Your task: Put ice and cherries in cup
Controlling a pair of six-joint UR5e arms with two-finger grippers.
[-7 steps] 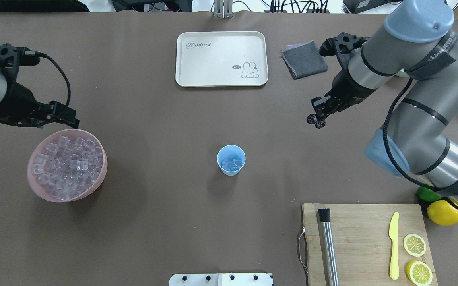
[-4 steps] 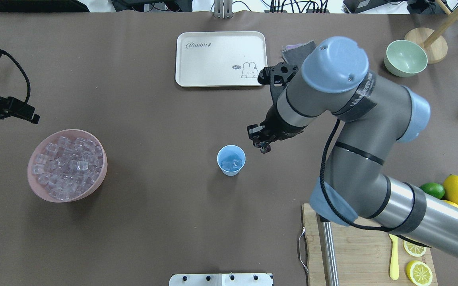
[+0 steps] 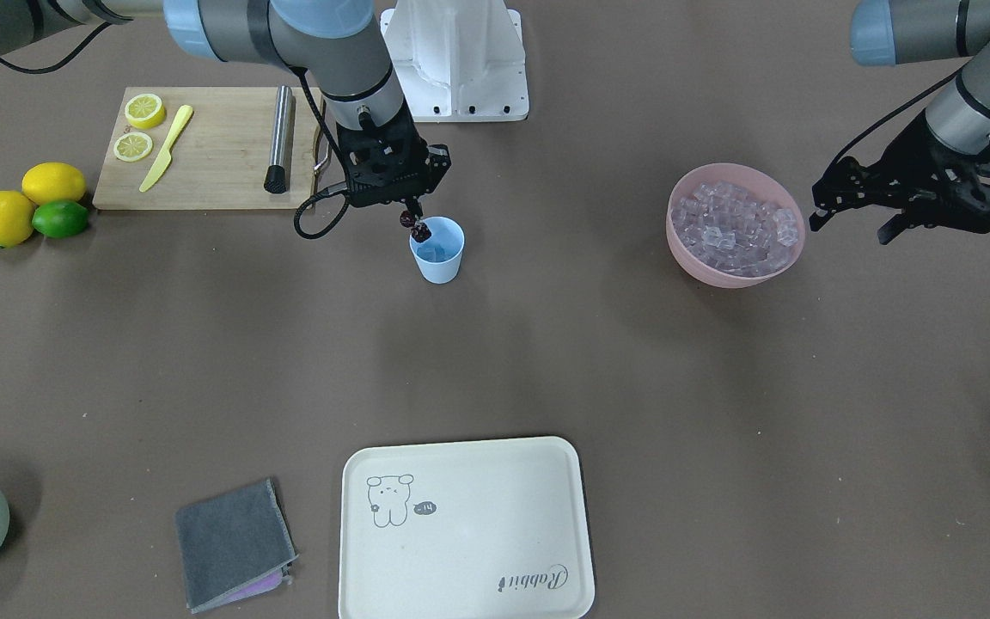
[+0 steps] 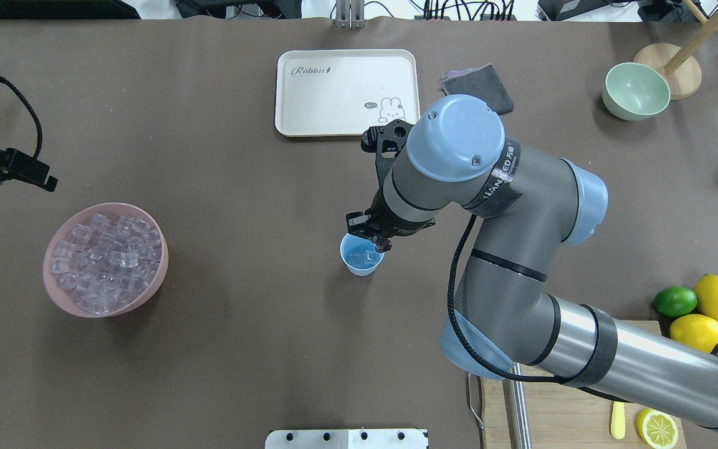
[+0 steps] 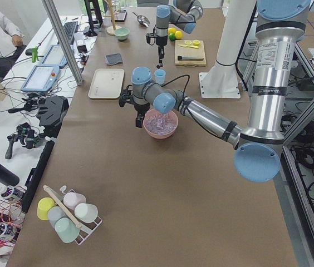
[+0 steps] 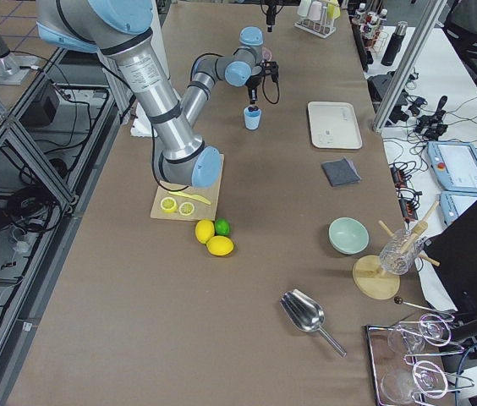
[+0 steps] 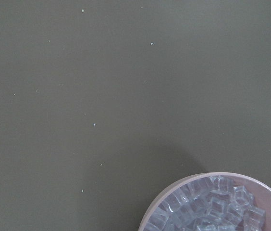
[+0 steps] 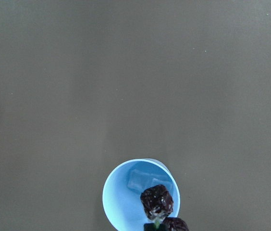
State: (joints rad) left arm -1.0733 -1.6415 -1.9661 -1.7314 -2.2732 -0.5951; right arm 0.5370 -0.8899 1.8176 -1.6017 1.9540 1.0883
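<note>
Front-facing view: the right gripper [image 3: 410, 209] is being held just above the cup [image 3: 442, 262], left of frame centre. It is clenched on the cherries [image 3: 417, 229], which are hanging at the cup's rim and are not yet inside. The left gripper [image 3: 849, 223] is being held at the right edge, beside the pink bowl [image 3: 731, 271] of ice [image 3: 731, 225]; its fingers are spread and nothing is being grasped.

Overhead view: some ice is lying in the cup at frame centre, and the cherries are being carried at its upper right rim.

Side views: the cup is too small for anything further to be reported.

Left wrist view: only the pink bowl's rim and ice are being shown, lower right.

Right wrist view: the cherries are dangling over the cup's mouth, lower centre, with ice below.

Assessment: the ice step is being judged at least begun. The cherries' release is outstanding, and whether more ice is required cannot be told.
</note>
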